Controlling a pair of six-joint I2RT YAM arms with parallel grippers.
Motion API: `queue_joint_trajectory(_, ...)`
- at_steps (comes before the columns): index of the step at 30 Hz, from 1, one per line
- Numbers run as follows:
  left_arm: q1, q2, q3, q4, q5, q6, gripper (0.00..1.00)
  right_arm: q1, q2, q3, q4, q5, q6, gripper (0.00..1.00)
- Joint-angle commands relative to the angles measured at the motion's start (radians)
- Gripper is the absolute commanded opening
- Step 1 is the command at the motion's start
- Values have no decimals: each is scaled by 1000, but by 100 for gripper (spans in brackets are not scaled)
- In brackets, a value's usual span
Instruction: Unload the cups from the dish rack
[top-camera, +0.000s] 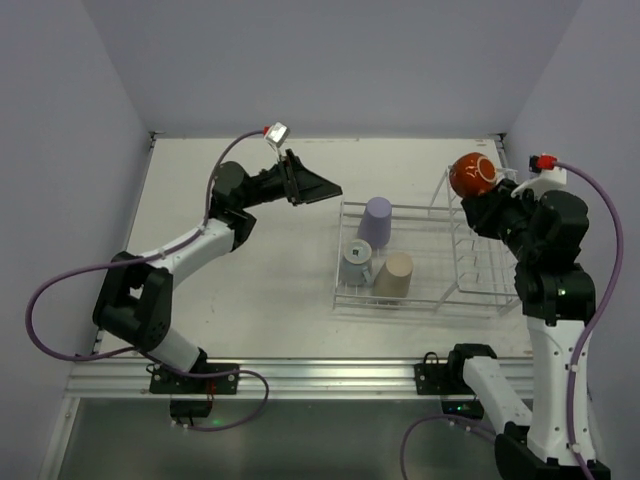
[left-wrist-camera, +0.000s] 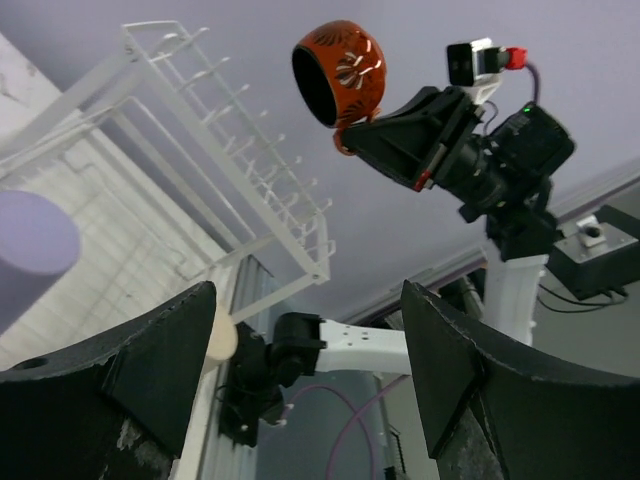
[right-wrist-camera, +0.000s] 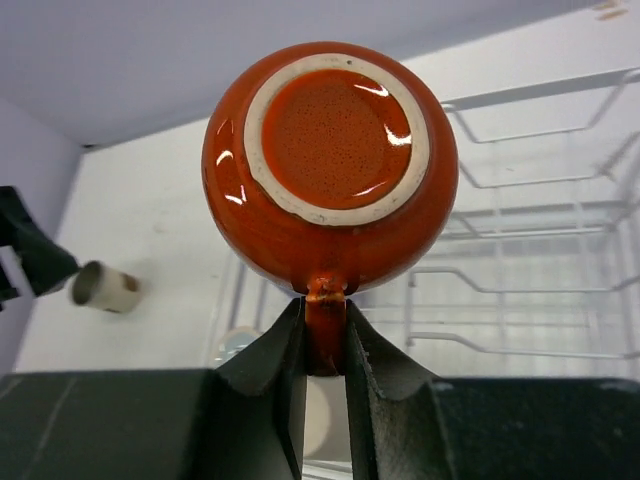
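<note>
My right gripper is shut on the handle of the orange-red mug, holding it in the air above the upright basket end of the white dish rack; the mug shows in the top view and in the left wrist view. In the rack's low tray stand the lavender tumbler, the light blue-grey cup and the beige tumbler. My left gripper is open and empty, raised left of the rack, pointing at it.
The white table lies left of the rack. Grey walls close the back and sides. The metal rail with the arm bases runs along the near edge.
</note>
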Motion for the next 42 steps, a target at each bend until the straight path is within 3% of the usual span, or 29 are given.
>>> queue_joint_trajectory(1, -29, -81, -20, 166, -9, -165, 77, 0, -57, -78, 220, -238, 146, 0)
queue_joint_trajectory(6, -52, -98, -55, 275, -64, -309, 76, 0, -127, -273, 443, -475, 316, 0)
queue_joint_trajectory(10, -77, -97, -61, 338, -102, -345, 76, 0, -135, -416, 746, -671, 468, 0)
queue_joint_trajectory(13, -100, -89, -73, 339, -131, -337, 76, 10, -138, -506, 939, -710, 594, 0)
queue_joint_trajectory(19, -144, -51, -81, 359, -162, -337, 75, 23, -160, -602, 1124, -722, 728, 0)
queue_joint_trajectory(22, -161, -31, -89, 385, -185, -351, 75, 36, -152, -605, 1132, -708, 739, 0)
queue_joint_trajectory(31, -207, 25, -77, 434, -242, -390, 74, 257, -111, -539, 1023, -546, 619, 0)
queue_joint_trajectory(42, -210, 32, -70, 483, -280, -430, 72, 415, -23, -517, 989, -421, 533, 0)
